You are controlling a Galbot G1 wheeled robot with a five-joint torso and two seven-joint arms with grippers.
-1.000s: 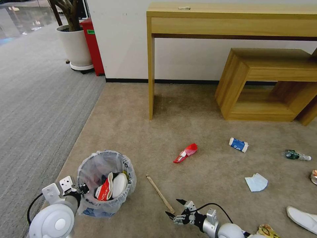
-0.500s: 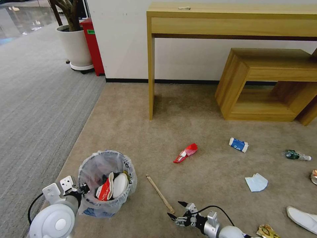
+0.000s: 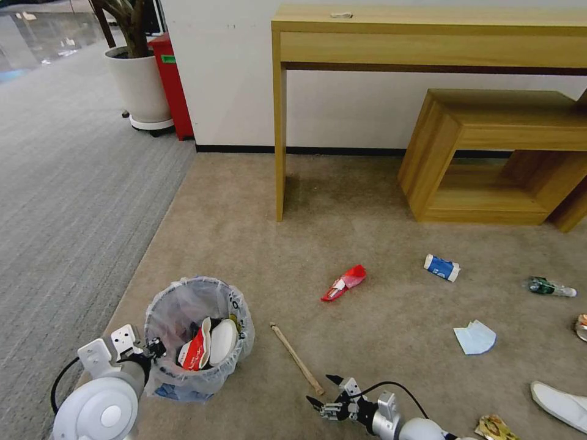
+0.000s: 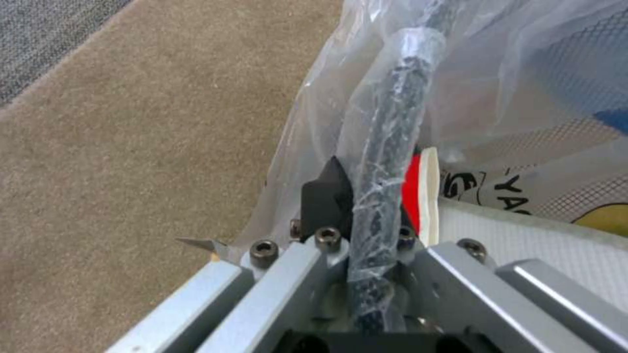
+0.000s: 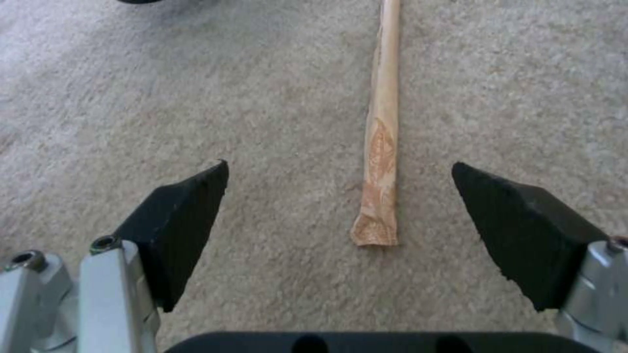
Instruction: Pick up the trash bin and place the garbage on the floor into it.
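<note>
Down low, the right tool (image 3: 323, 391) is wide open, with its two black fingers (image 5: 180, 230) spread far apart and nothing in them. It hangs just over the floor (image 3: 367, 201). The stick (image 3: 298, 359) lies flat on the beige carpet, and its near end sits between the two fingers (a bit closer to one side), not touching either one.

The left tool (image 3: 156, 350) is squeezed shut on the rim of the trash bin (image 3: 197, 339). In the left wrist view its dark finger (image 4: 325, 198) presses the crinkly bag against the black rim. A red cup (image 3: 194, 354) and a white slipper (image 3: 221, 342) are in the bin.

Farther off on the floor lie a red wrapper (image 3: 344, 282), a blue-white cup (image 3: 441, 267), a small bottle (image 3: 550, 286), a blue mask (image 3: 474, 337) and another white slipper (image 3: 559, 404).
</note>
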